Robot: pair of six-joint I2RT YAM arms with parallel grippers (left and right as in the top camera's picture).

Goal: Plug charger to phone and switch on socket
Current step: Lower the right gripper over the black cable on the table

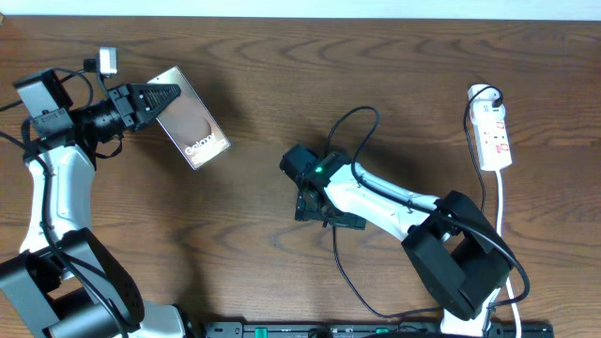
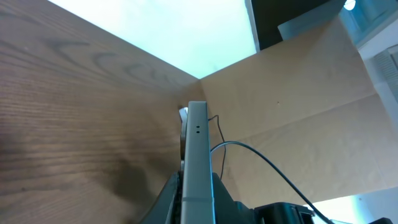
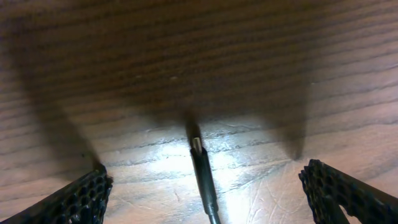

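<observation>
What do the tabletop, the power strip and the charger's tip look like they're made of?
Tabletop: wood or wood-look laminate, brown grain, slight sheen. Power strip: smooth white, probably moulded plastic. Charger tip: bright end, likely metal, on a dark matte sleeve, probably plastic.

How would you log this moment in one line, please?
left end effector: shut on brownish-grey rectangular phone | right end effector: open astride thin black charger cable tip | white oblong power strip: untouched
</observation>
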